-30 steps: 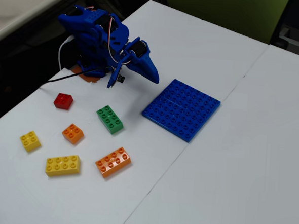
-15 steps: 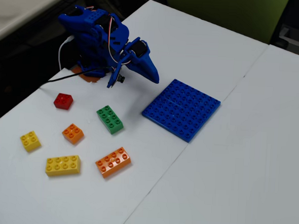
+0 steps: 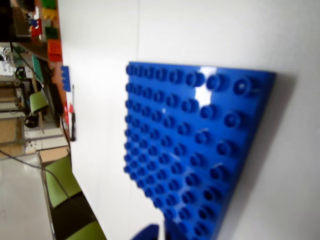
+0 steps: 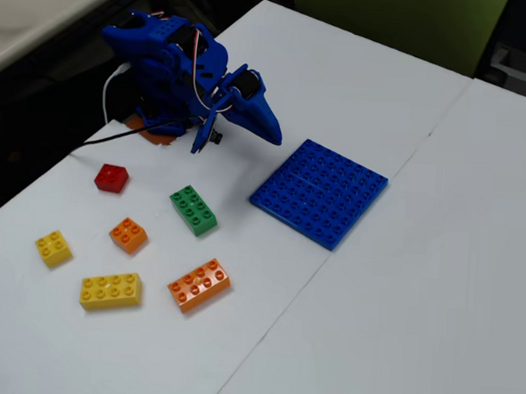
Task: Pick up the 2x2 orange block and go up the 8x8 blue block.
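Looking through my wrist view first, I see the 8x8 blue block, lying flat on the white table and filling the middle of the picture, with only a blue sliver of my own body at the bottom edge below it; the orange brick I am meant to fetch does not appear there at all, and neither do my fingertips. Turning to the fixed view, barely anything has changed over the last second: my arm is folded up on its base as before, perhaps tipped a touch, and every brick lies where it lay. I judge the pick has not begun. That view gives what the wrist cannot: the 2x2 orange block sits on the table well to the left of the 8x8 blue block, with the green brick between them, the red brick beyond it towards my base, the yellow 2x2 brick further left, and the yellow 2x4 brick and the orange 2x4 brick nearer the camera. My jaws hang over bare table beside the base, holding nothing; whether they are spread or pressed together I cannot tell.
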You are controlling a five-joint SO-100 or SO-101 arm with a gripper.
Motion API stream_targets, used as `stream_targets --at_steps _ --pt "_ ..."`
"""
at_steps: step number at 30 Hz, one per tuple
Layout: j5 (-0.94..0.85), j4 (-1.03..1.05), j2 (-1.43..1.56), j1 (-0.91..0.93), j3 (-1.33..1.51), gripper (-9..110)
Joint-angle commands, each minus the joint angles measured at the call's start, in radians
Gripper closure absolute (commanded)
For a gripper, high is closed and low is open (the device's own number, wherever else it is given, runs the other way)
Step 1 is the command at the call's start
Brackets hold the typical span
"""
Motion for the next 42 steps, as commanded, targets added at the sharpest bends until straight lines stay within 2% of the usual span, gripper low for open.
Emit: stream_targets --at_steps 1,6,10,14,27,32,37,42 --pt "-0.014 0.002 0.041 -0.008 0.041 101" --pt "-0.020 0.000 0.041 0.005 0.041 101" --pt "-0.215 -0.020 0.034 0.006 0.003 101" --pt "-0.313 -0.021 -0.049 0.046 -0.101 101" --pt "-0.607 0.342 -0.666 0.153 -0.899 101" --pt "-0.844 0.543 -0.871 0.215 -1.167 101" --pt "-1.154 0.755 -1.066 0.314 -1.410 101" --pt "-1.445 0.816 -1.173 0.469 -1.486 97"
